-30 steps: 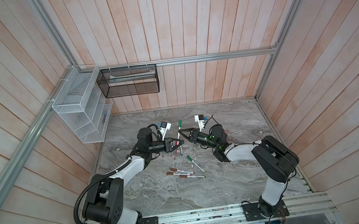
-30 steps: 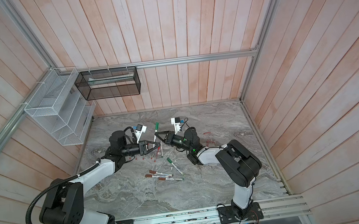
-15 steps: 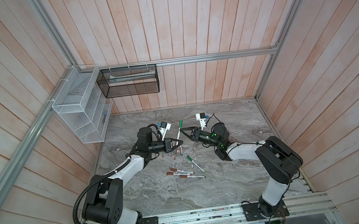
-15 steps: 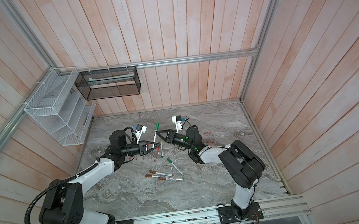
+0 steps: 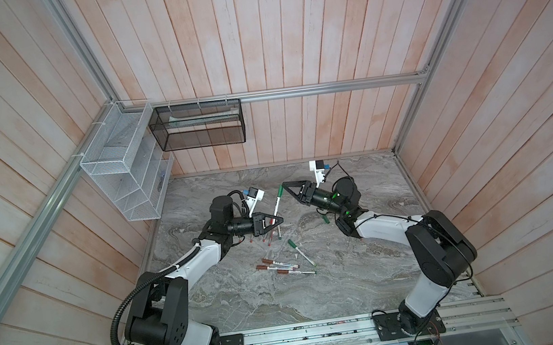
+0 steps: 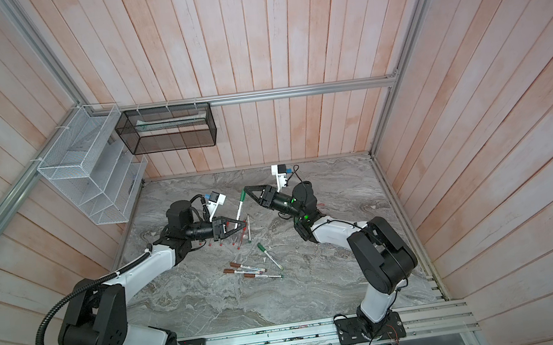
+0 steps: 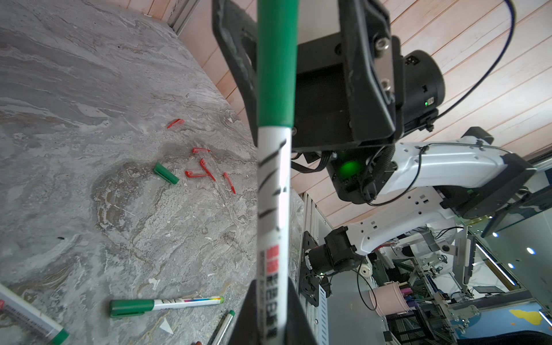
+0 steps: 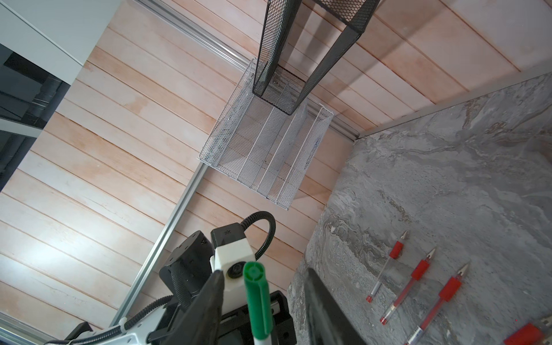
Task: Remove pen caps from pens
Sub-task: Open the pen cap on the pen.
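One white-barrelled marker (image 7: 273, 185) tilts up toward the far wall over the grey marbled tabletop (image 5: 248, 307), its lower barrel clamped in the left gripper (image 5: 279, 219), left of centre. Beneath and nearer lie slim clear pens with red trim (image 8: 419, 268), brown-capped markers (image 5: 268, 268) and a loose green-capped marker (image 5: 299, 251). Right of these, the right gripper (image 8: 265, 271) stands with jaws apart, flanking the held marker's green plastic cap (image 8: 257, 295) without touching it. Farther right lie small red caps (image 7: 203, 173) and one loose green cap (image 7: 166, 173).
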`<state>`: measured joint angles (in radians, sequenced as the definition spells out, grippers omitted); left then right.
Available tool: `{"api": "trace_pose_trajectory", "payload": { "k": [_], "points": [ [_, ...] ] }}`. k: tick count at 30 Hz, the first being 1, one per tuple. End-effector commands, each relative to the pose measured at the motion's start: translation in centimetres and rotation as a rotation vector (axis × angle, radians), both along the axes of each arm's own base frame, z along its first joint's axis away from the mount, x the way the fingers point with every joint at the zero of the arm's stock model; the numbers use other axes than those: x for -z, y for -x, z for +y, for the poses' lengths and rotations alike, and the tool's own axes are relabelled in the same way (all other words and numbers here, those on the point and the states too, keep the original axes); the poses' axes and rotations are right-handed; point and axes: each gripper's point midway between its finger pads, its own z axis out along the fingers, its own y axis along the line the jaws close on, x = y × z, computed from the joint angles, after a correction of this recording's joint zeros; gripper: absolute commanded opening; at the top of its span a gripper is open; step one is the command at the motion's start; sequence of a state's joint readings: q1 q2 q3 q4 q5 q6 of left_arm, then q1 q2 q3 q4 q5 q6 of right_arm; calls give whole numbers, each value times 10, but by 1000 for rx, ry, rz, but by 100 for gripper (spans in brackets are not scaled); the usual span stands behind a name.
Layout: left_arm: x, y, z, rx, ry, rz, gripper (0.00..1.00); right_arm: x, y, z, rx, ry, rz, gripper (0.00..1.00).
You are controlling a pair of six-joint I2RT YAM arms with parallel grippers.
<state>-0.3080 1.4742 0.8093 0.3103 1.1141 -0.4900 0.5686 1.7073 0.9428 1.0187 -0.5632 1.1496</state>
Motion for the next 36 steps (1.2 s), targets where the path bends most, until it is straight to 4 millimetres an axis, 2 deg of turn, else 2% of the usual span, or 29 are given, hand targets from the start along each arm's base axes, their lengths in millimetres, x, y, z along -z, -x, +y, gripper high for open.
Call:
{"api": "trace_pose_trajectory", "payload": {
  "k": [1, 4, 7, 10, 12, 13, 14, 15, 17, 20, 23, 25, 28, 30, 32, 34, 36],
  "points": [
    [-5, 8, 1, 26, 22, -39, 0, 0, 2, 15, -47, 20, -23, 45],
    [-8, 7, 0, 21, 20, -30, 0, 4, 5, 24, -73, 22, -10, 43],
    [-8, 8, 0, 25, 22, -34, 0, 3, 11, 28, -102, 12, -21, 34],
    [-3, 7, 0, 20, 20, -31, 0, 6, 11, 28, -95, 19, -20, 17],
    [-4, 6, 0, 18, 17, -23, 0, 7, 11, 26, -87, 14, -7, 1],
    [-5, 7, 0, 19, 18, -24, 0, 6, 12, 25, -88, 14, -11, 0],
    [-3, 7, 0, 18, 16, -27, 7, 4, 13, 25, -91, 18, -23, 0],
    [-2, 7, 0, 15, 14, -34, 21, 4, 14, 25, -89, 26, -29, 0],
    [-1, 4, 0, 6, 8, -37, 34, 6, 15, 25, -85, 39, -35, 0],
    [-7, 1, -1, 2, 6, -26, 42, 10, 19, 27, -96, 35, -21, 0],
    [-7, 1, 0, 4, 12, -32, 42, 13, 26, 34, -125, 39, -29, 0],
    [-5, -1, 0, -2, 9, -33, 38, 16, 26, 37, -127, 46, -28, 0],
    [-4, -2, 1, -11, 2, -24, 24, 17, 26, 38, -134, 32, -17, 0],
    [0, -2, 1, -23, -8, -29, 1, 16, 24, 37, -131, 38, -28, 0],
    [7, -3, 3, -39, -25, -32, 0, 14, 16, 29, -101, 43, -31, 0],
    [12, -2, 3, -46, -35, -18, 0, 7, 3, 11, -51, 22, -21, 0],
    [16, 5, 2, -42, -29, 1, 0, -10, -12, -15, 0, -12, -38, 0]
  ]
}}
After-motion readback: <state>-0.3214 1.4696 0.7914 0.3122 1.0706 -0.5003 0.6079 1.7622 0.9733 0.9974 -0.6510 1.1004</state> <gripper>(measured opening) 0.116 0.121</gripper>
